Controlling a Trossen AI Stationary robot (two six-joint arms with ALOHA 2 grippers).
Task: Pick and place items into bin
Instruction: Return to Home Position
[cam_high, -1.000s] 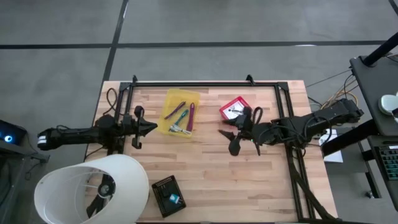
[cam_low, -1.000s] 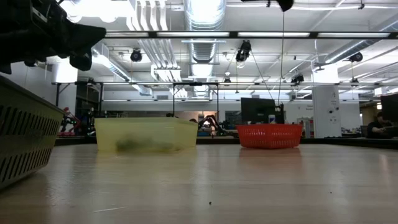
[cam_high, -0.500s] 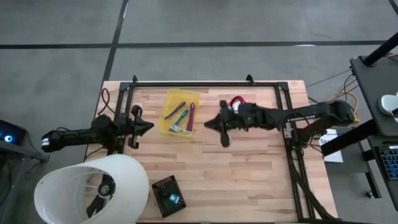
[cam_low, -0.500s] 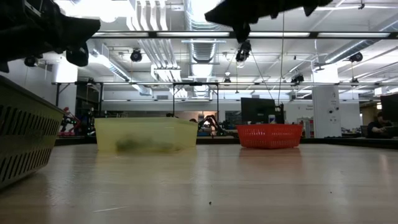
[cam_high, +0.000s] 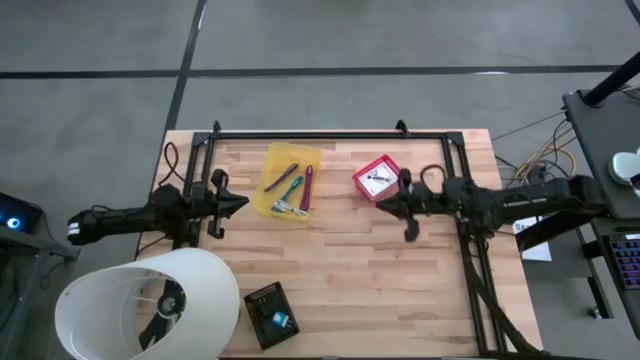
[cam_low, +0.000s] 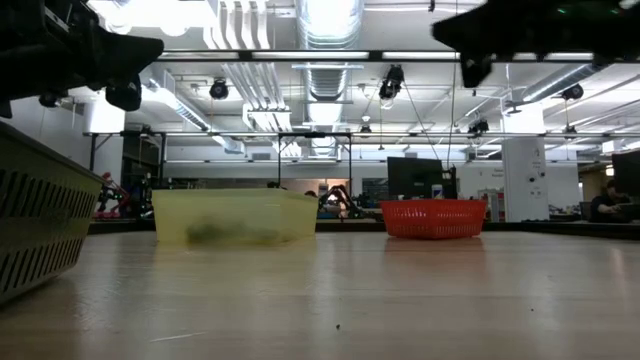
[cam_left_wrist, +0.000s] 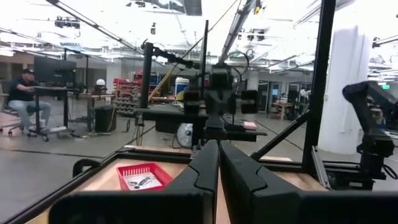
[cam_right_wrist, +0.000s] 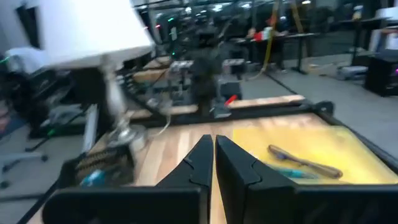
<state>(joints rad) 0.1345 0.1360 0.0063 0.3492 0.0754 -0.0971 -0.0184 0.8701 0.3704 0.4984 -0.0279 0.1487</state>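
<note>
High view: the right gripper (cam_high: 404, 203) has drawn back from the worktop's middle toward its right edge, fingers together and empty. The left gripper (cam_high: 228, 201) waits by the left edge, fingers also together. Long purple and teal things lie in the yellow bin (cam_high: 275, 150) and small dark things in the red basket (cam_high: 361, 173), so the sorting looks finished.

The high camera is looking straight down on the whole desk (cam_high: 350, 275) from well above. The low camera is sitting at desk-top height, facing level into the room; both are sharing the yellow bin (cam_high: 285, 152) and red basket (cam_high: 383, 162). Each wrist camera is looking past its own fingers (cam_left_wrist: 202, 171): left toward the red basket, right toward the yellow bin and black basket (cam_right_wrist: 102, 160).
</note>
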